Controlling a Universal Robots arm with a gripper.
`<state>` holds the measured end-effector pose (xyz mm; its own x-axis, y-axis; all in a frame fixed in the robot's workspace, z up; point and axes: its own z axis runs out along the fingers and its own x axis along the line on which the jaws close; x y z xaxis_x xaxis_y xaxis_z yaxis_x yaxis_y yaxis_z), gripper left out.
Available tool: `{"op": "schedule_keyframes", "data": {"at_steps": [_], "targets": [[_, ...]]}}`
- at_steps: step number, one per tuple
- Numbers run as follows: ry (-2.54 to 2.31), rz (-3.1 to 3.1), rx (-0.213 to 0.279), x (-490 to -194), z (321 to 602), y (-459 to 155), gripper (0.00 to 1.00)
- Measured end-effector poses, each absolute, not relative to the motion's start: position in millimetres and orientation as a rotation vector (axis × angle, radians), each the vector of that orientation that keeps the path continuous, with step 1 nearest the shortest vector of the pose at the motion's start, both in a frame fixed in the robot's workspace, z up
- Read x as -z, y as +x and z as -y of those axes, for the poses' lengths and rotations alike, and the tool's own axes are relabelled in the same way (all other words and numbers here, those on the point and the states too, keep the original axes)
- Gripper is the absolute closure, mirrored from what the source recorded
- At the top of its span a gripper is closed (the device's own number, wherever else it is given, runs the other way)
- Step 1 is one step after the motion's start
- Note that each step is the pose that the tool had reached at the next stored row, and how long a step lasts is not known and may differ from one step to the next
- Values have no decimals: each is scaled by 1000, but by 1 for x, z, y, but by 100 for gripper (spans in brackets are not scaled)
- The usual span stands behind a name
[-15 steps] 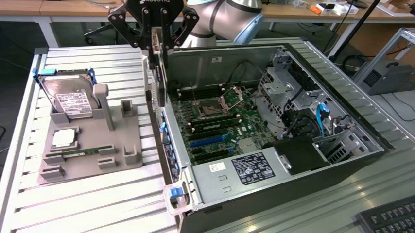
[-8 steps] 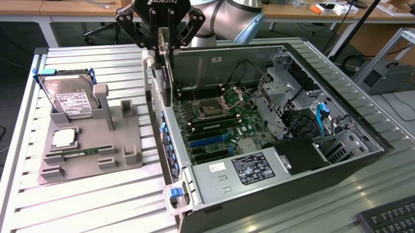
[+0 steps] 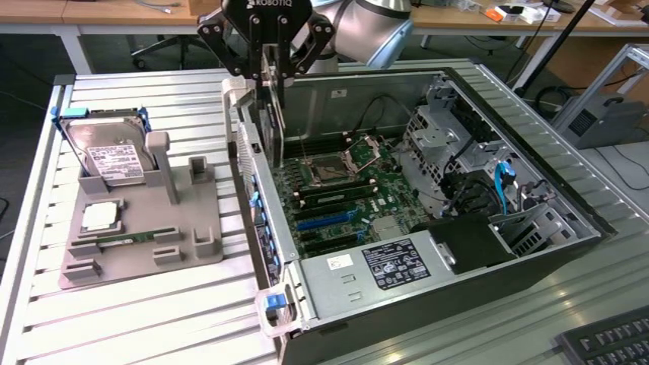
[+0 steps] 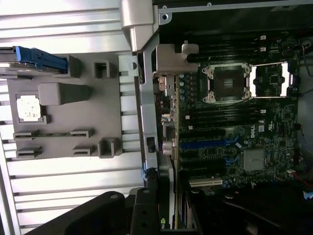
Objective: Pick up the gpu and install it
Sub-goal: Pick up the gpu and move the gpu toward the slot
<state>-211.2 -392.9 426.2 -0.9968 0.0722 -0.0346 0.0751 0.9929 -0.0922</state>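
Observation:
My gripper (image 3: 272, 74) hangs over the rear wall of the open computer case (image 3: 568, 205), shut on the gpu (image 3: 272, 122). The gpu is a thin dark card held upright and seen edge-on, its lower end level with the top of the case's rear wall. It sits above the motherboard (image 3: 335, 198), off to the exterior view's left of the blue expansion slots (image 3: 322, 219). In the wrist view the card's edge (image 4: 164, 200) runs beside a dark finger (image 4: 143, 210), along the case wall next to the motherboard (image 4: 234, 127).
A grey fixture tray (image 3: 167, 228) on the exterior view's left holds a hard drive (image 3: 109, 156), a processor (image 3: 99, 217) and a green RAM stick (image 3: 127, 239). A power supply (image 3: 375, 266) fills the case's near end. A keyboard (image 3: 609, 342) lies at the near right.

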Motion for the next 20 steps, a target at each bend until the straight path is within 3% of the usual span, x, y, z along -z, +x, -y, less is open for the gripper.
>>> {"op": "schedule_keyframes", "data": {"at_steps": [20], "targets": [[115,-3105,148,-425,396,-181,73]]}}
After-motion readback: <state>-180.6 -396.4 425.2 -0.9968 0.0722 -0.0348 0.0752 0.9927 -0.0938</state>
